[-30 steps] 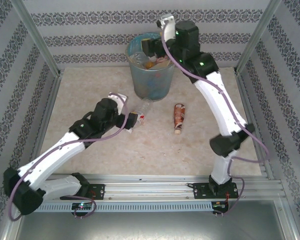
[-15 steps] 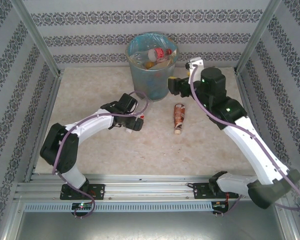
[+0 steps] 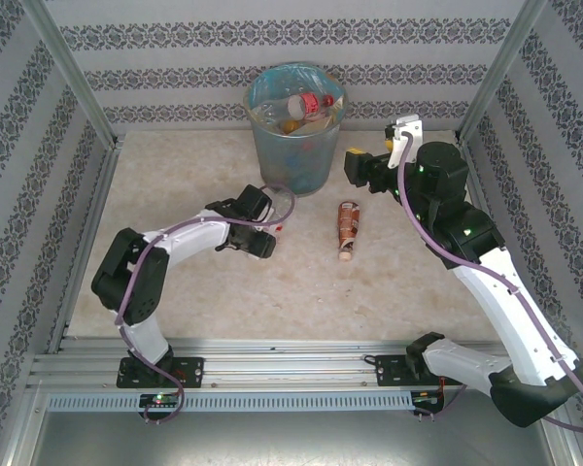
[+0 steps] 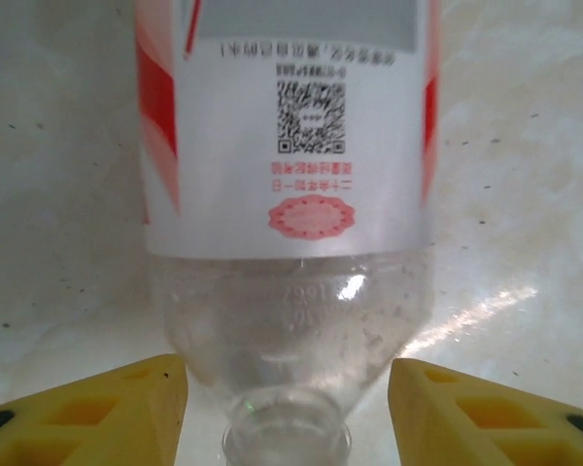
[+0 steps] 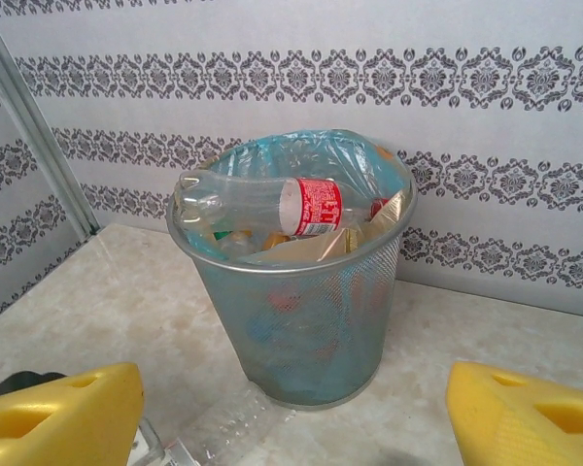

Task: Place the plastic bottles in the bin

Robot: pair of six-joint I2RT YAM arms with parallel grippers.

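— Top camera?
— High behind the near edge, looking down the whole desk to the bin.
— Wrists?
— Left: low, very close on a bottle. Right: well above the desk, facing the bin, which the top view shares.

Bottles crowd the bin's mouth; the table before it lies open, save one brown bottle and one clear one.

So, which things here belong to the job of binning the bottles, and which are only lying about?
Job: clear, red-labelled bottle on the table at the left gripper; brown bottle, lying free; bin; binned bottles.
Only setting: table, walls, rail.
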